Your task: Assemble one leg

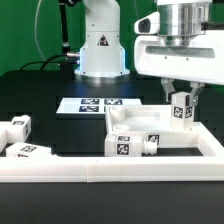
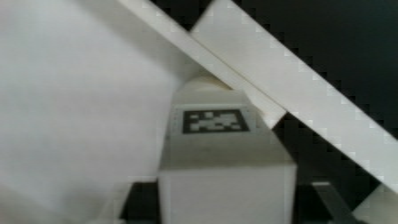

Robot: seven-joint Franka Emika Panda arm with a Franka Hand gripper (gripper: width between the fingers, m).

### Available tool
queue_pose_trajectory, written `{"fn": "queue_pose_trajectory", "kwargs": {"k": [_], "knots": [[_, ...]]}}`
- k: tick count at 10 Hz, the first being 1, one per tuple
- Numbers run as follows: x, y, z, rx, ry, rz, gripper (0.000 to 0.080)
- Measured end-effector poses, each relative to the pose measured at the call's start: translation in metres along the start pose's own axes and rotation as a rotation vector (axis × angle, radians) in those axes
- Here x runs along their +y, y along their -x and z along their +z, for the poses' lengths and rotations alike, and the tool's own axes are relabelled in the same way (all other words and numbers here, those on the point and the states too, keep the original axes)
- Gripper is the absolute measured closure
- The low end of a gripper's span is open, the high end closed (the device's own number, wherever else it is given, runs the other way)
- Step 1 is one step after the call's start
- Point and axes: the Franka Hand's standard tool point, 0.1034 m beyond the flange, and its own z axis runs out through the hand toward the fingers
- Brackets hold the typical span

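Note:
My gripper (image 1: 181, 97) is shut on a leg (image 1: 181, 110), a small white square post with a black-and-white tag, and holds it upright over the corner of the flat white square panel (image 1: 150, 136) on the exterior view's right. In the wrist view the leg (image 2: 221, 155) fills the middle, tag facing the camera, with the dark fingers (image 2: 146, 200) at its sides and my gripper (image 2: 231, 205) closed around it. The panel (image 2: 71, 100) and its raised rim lie just beyond the leg's end. Whether the leg touches the panel I cannot tell.
More loose white legs (image 1: 16, 128) lie on the exterior view's left. A long white border rail (image 1: 110, 166) runs along the front. The marker board (image 1: 95, 104) lies behind the panel, before the robot base (image 1: 100, 50).

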Motion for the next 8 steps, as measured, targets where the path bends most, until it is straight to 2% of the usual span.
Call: {"fn": "queue_pose_trajectory", "kwargs": {"k": [2,4,5,8], "knots": [[-0.0002,0.0007,-0.0001,-0.001,0.001,-0.063,0.0508],[-0.0039,0.0059,-0.003,0.002,0.001,-0.177,0.0194],[-0.0044,0.0056,-0.0034,0.006,0.001,-0.279,0.0164],[-0.0034,0.0047,-0.0025,0.005,0.003,-0.487,0.0152]]}}
